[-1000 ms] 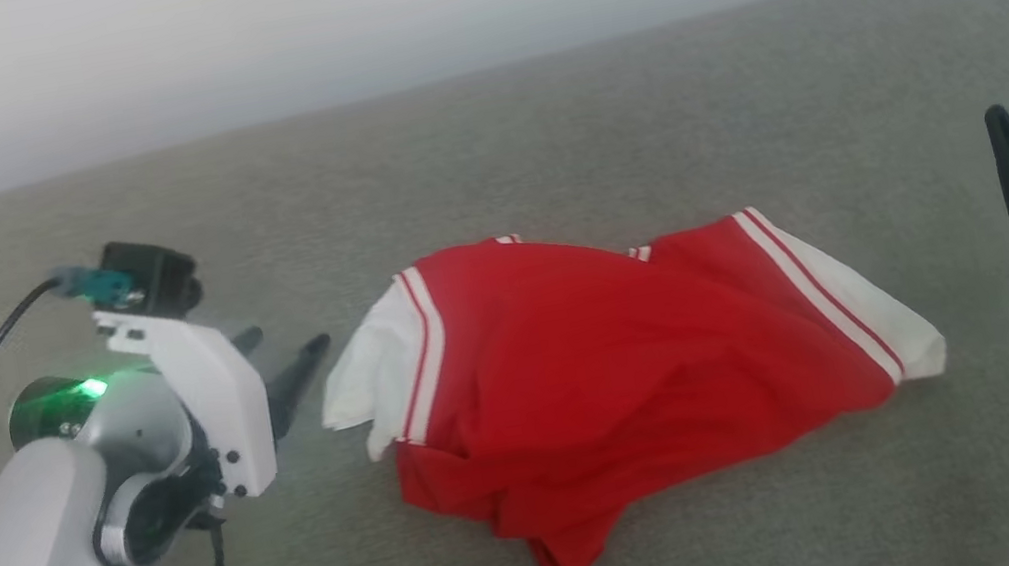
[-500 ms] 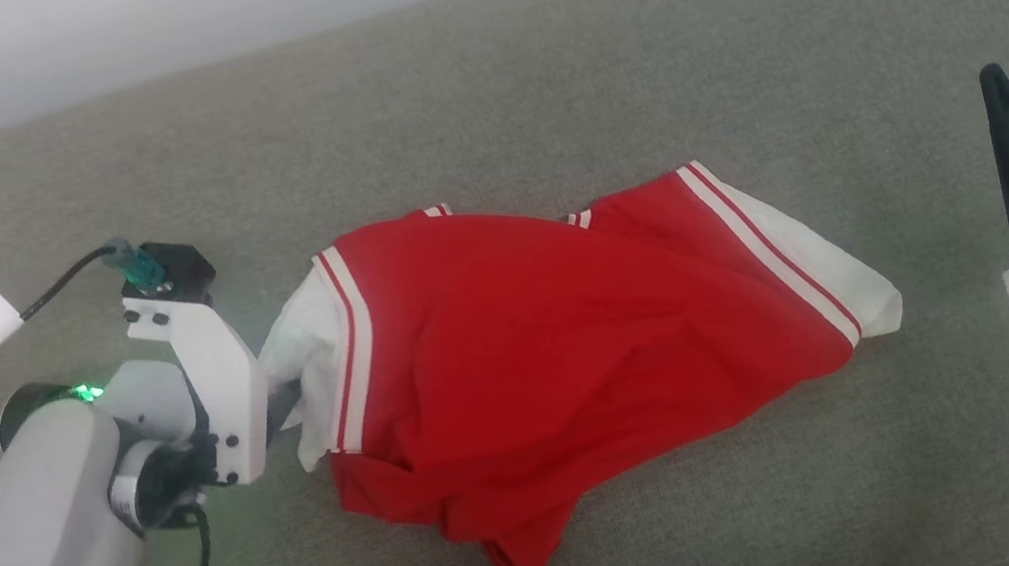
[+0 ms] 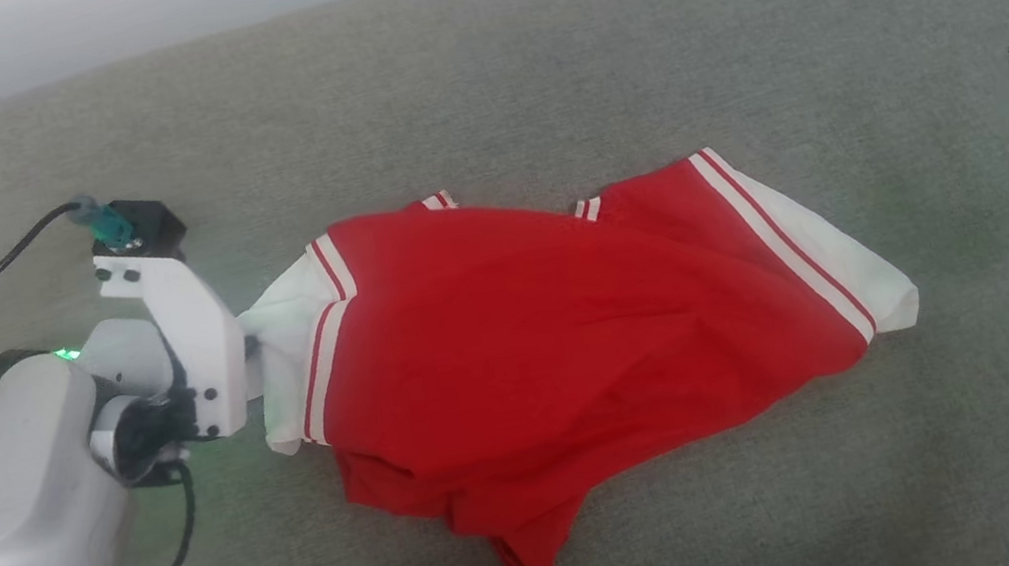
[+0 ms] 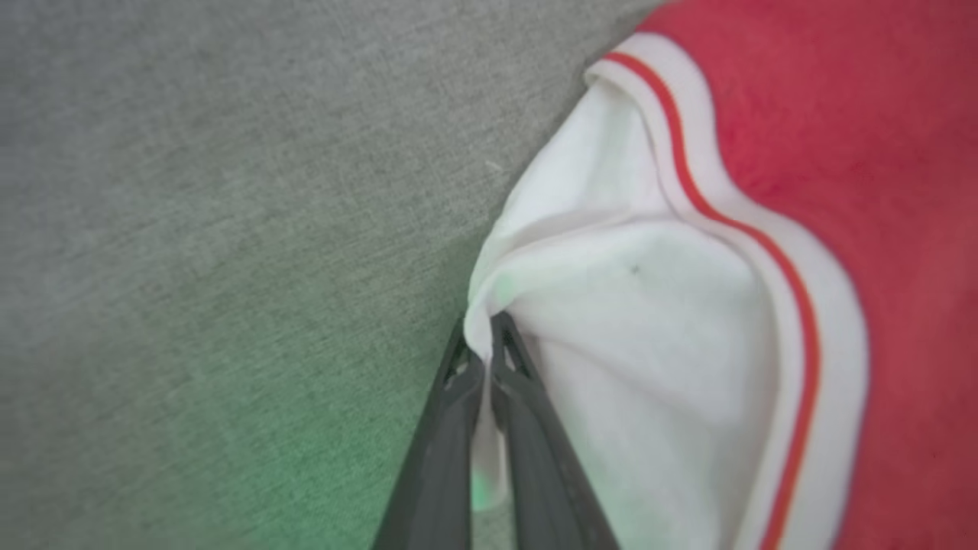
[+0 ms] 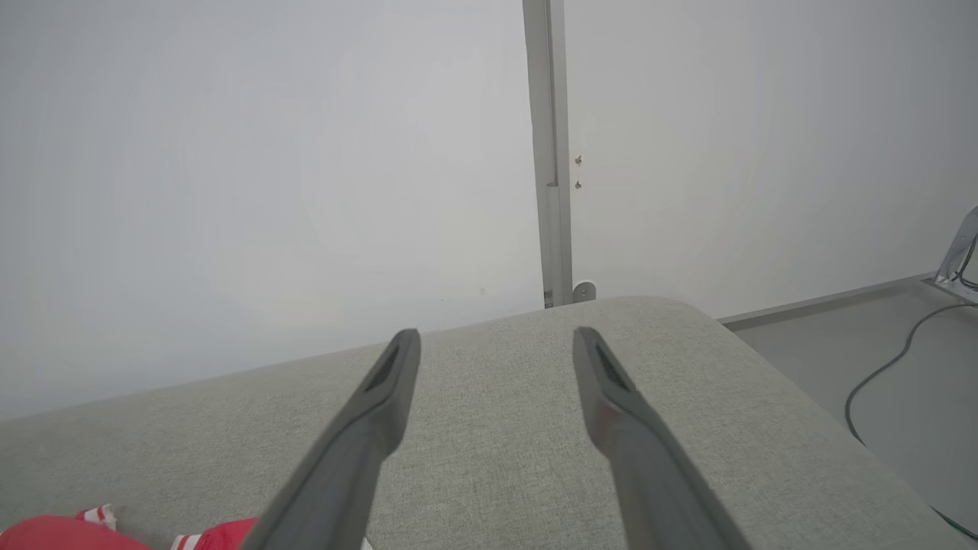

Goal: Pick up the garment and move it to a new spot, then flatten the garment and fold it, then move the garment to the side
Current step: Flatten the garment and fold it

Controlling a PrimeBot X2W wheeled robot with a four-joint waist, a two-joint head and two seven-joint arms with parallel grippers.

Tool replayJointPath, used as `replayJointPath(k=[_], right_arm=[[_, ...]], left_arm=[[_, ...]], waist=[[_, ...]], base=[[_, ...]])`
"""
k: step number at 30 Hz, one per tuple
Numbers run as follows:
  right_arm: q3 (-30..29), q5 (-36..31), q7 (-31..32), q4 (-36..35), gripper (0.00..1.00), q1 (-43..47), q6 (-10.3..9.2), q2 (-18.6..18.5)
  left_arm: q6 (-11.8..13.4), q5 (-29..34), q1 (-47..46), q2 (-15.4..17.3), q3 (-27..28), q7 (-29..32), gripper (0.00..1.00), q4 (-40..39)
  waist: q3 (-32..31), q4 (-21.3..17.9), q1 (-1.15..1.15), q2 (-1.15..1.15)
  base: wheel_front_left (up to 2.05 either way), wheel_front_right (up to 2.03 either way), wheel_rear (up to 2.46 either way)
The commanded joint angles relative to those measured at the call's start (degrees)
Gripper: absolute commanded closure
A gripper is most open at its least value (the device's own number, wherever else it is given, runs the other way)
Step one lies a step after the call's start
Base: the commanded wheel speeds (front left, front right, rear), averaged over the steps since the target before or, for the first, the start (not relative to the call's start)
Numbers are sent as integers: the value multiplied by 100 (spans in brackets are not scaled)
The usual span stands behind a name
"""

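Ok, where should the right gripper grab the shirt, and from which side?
Probably the white sleeve on the robot's right, at the hem, coming from the right: it juts clear of the red body of the shirt, mirroring where the left gripper pinches.

The garment (image 3: 557,356) is red with white sleeves and white-striped seams, and the cushion (image 3: 531,66) is speckled grey.
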Motion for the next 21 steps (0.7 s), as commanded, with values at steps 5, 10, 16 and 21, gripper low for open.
replayJointPath(k=[5,10,16,21], right_arm=[[-94,-107,22,-19,0,78,-4,18],[-158,-164,94,-63,0,190,-4,50],[-198,-217,201,-181,0,303,-4,91],[-146,-236,254,-220,0,316,-4,116]], left_arm=[[-31,-89,190,316,86,-125,100,-165],[56,-85,505,707,187,-161,100,-658],[316,-62,1075,1245,326,-104,100,-1238],[487,-259,1501,1317,438,-146,100,-1308]], waist=[[-172,227,0,0],[-317,426,0,0],[-390,564,0,0],[-345,573,0,0]], base=[[0,0,0],[0,0,0],[0,0,0],[0,0,0]])
